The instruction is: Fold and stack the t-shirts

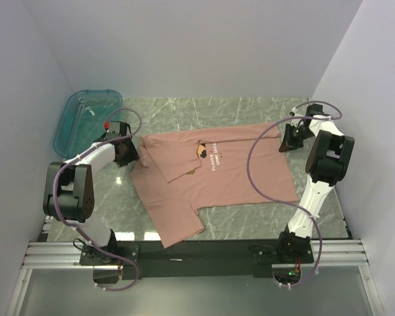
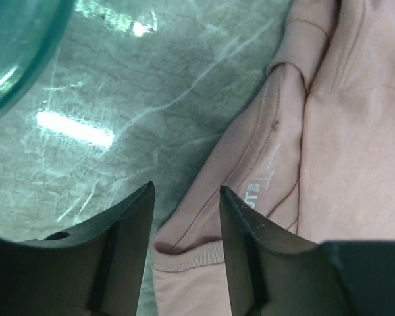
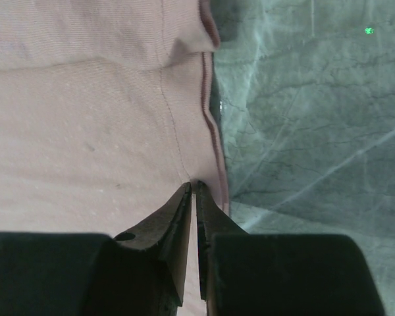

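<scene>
Dusty-pink t-shirt (image 1: 230,178), one, spread print-up at frame centre, collar left and hem right; right gripper (image 3: 193,187) narrowed on the hem, seemingly pinching cloth to tension it for folding; left gripper (image 2: 184,191) parted over the collar, gripping nothing.

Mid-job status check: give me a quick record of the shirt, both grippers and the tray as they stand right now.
t-shirt: pink, spread on the table, print up, a flap folded over at its left end
left gripper: open, jaws either side of the t-shirt edge near the neck label, not gripping
right gripper: shut, appears to pinch the t-shirt at its right hem edge
tray: teal, far left, apart from the t-shirt
fold: under way
</scene>
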{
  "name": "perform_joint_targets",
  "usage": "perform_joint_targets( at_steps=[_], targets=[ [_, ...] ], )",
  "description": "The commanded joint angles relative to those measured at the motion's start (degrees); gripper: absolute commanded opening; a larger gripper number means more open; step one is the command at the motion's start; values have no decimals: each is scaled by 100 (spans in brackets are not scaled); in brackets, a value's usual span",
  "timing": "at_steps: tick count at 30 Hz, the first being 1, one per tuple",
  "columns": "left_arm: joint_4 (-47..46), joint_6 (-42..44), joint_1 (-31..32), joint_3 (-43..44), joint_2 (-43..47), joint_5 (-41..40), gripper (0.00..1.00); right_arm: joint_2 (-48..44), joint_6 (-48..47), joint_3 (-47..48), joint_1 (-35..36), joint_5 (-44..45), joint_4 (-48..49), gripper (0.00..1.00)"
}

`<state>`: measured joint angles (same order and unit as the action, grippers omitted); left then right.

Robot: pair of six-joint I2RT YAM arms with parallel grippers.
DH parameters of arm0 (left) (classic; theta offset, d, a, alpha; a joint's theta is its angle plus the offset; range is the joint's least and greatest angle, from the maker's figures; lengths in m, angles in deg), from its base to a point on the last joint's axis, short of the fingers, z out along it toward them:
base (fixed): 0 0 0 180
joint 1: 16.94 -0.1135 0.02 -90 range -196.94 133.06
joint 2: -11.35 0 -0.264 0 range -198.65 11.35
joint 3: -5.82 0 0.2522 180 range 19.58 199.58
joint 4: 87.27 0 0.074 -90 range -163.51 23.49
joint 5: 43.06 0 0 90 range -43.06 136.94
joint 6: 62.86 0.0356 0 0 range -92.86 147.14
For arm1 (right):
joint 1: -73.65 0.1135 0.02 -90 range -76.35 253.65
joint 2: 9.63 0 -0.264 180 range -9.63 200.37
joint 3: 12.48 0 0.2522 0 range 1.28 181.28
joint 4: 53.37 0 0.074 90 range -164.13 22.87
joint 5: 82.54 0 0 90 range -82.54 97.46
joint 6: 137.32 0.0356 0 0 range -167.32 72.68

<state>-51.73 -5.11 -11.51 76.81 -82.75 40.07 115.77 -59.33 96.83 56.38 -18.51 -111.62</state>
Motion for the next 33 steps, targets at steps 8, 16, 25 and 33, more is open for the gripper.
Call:
perform_joint_targets(
  at_steps=[8, 16, 25, 33],
  targets=[
    [45, 597, -33, 1008, -634, 960, 51, -280, -223, 17, -92, -48, -148, 15],
    [503, 720, -42, 1660, -1357, 520, 46, -306, -223, 8, -162, -136, -130, 16],
    [802, 667, -51, 1765, -1550, -77, 36, -332, -153, -10, -267, 66, -86, 15],
    [468, 817, -60, 1467, -768, 459, 53, -350, -161, -27, -425, 23, -86, 15]
  ],
)
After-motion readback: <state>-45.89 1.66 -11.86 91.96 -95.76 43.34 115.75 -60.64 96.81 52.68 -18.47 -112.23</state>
